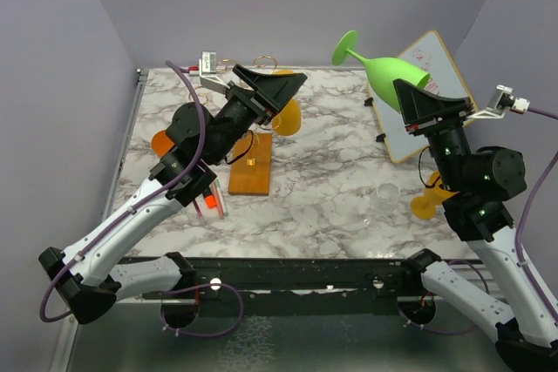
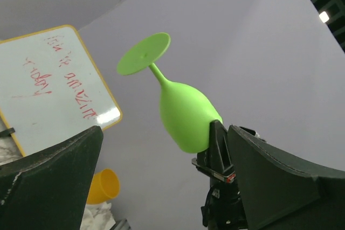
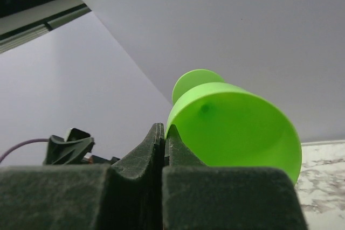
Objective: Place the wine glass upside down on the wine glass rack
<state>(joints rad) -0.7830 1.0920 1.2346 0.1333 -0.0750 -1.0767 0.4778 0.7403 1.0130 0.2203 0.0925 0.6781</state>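
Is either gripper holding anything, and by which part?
The right gripper pinches the green wine glass at its bowl's rim; the left gripper holds nothing.

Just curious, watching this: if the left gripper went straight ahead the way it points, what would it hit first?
Probably the green glass, pinched by the right gripper; depth is hard to judge.

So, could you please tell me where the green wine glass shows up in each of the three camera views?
Top external: upper right, the green wine glass held aloft, foot pointing up-left.
Left wrist: centre of the frame, foot uppermost.
Right wrist: centre right, open bowl facing the camera.
Shared landmark: the right gripper, shut on the glass's rim, shows in all three.
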